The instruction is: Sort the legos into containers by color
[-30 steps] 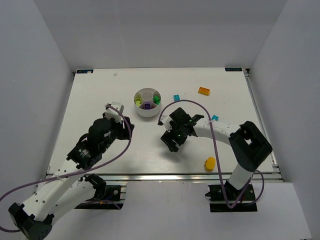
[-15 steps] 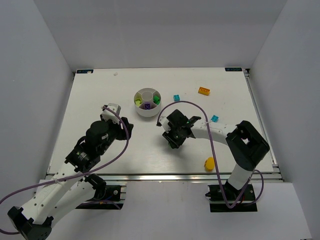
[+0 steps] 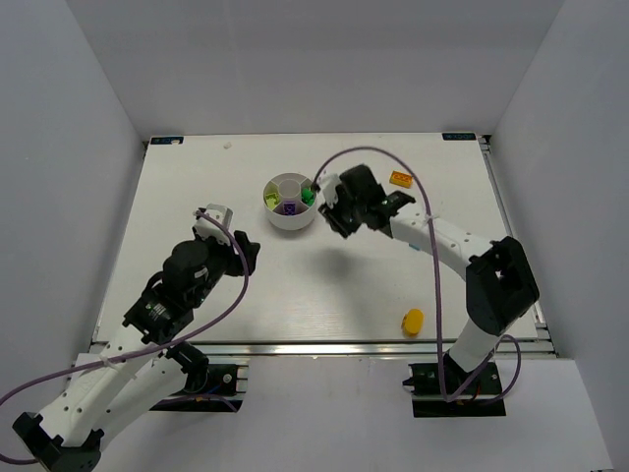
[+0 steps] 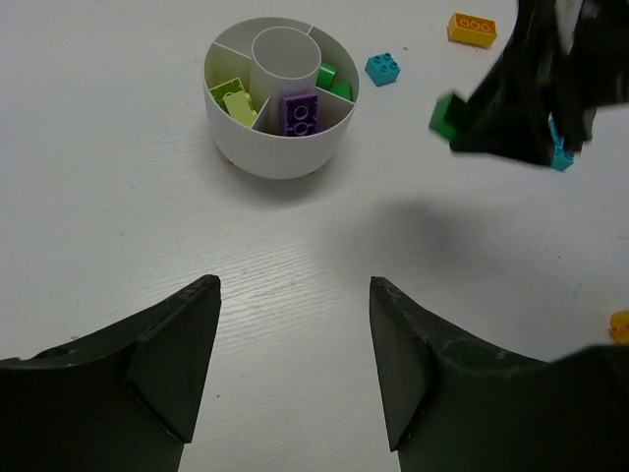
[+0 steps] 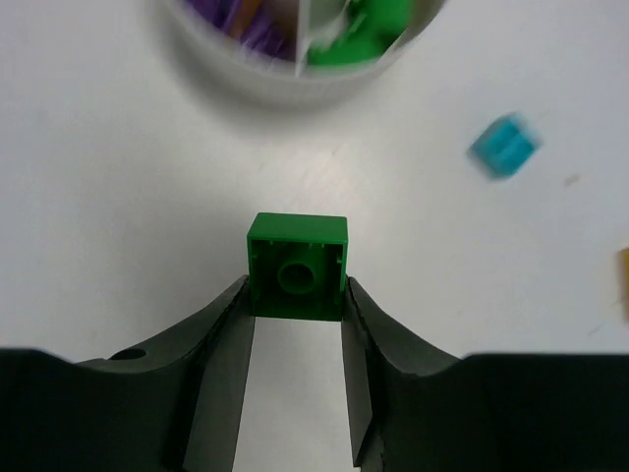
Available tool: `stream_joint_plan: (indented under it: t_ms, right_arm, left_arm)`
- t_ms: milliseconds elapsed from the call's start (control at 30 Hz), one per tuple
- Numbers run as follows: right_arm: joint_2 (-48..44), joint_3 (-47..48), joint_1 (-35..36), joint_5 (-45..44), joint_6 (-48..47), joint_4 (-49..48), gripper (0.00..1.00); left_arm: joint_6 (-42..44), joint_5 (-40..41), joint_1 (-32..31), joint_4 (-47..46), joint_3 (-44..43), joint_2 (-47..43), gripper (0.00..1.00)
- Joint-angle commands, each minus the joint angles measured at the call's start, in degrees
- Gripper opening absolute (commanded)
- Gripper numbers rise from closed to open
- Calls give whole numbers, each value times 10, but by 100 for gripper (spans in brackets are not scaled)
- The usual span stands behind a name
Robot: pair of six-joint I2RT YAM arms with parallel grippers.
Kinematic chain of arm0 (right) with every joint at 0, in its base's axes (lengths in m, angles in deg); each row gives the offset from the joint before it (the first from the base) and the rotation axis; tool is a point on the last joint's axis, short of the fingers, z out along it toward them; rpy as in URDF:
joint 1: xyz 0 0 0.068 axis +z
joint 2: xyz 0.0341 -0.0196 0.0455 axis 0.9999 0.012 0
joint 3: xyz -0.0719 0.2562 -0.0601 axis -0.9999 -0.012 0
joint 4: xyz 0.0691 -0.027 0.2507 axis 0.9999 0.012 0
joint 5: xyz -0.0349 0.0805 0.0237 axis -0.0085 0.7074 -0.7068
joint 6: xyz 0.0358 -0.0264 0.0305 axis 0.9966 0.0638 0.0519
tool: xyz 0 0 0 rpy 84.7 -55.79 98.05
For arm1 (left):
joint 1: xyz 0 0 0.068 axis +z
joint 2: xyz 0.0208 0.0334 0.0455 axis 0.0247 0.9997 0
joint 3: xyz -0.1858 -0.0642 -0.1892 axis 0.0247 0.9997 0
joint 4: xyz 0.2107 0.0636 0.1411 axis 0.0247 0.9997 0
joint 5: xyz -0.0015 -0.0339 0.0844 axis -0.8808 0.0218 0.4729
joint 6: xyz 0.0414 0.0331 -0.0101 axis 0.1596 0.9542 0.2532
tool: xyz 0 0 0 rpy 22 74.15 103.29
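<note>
My right gripper [image 5: 295, 287] is shut on a dark green lego [image 5: 297, 267], gripped by its sides with the hollow underside facing the camera. It hangs above the table just right of the round white divided dish [image 3: 291, 224]. The dish's sections hold lime legos [image 4: 232, 98], a purple one [image 4: 300, 111] and green ones [image 4: 332, 79]; the central well looks bare. A cyan lego [image 4: 382, 68] and an orange lego [image 3: 400, 178] lie on the table to the right of the dish. My left gripper [image 4: 295, 287] is open over bare table, nearer than the dish.
A yellow rounded object [image 3: 413, 321] lies near the front right edge. Another cyan brick [image 4: 560, 157] peeks out behind the right gripper. The right arm's purple cable arcs over the table's back right. White walls enclose the table on three sides.
The right gripper closed on the green lego at mid-table, lifted it and carried it back toward the dish's right side. The left arm drew back slightly toward the front left.
</note>
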Motion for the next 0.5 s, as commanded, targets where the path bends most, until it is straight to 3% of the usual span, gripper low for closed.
stream_joint_plan:
  t_ms: [0, 367, 467]
  right_arm:
    - [10, 95, -22, 13, -28, -28, 0]
    - [197, 359, -57, 127, 73, -12, 0]
    - [229, 385, -64, 131, 84, -7, 0]
  left_arm:
    - [-6, 8, 2, 1, 1, -8, 72]
    - [-8, 23, 2, 5, 1, -18, 72]
    - [-6, 26, 2, 7, 1, -21, 72]
